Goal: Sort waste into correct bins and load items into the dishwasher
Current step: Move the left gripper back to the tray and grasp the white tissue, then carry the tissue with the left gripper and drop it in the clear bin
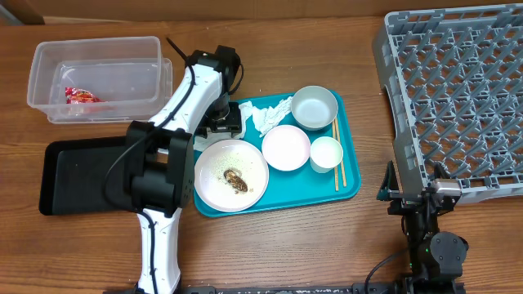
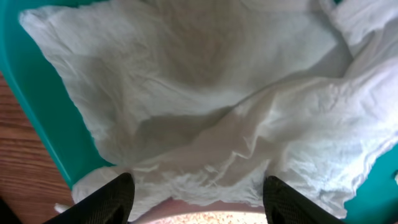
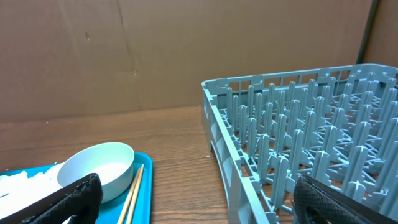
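A crumpled white napkin lies at the back left of the teal tray and fills the left wrist view. My left gripper is open right over its left edge, fingers either side of the paper. The white plate with brown food scraps sits at the tray's front left. The pinkish-white bowl, grey-green bowl, white cup and chopsticks are on the tray. The red wrapper lies in the clear tub. My right gripper is open and empty by the grey rack.
The black tray lies at the front left, beside my left arm's base. The right wrist view shows the grey-green bowl, chopsticks and rack edge with bare wood between them.
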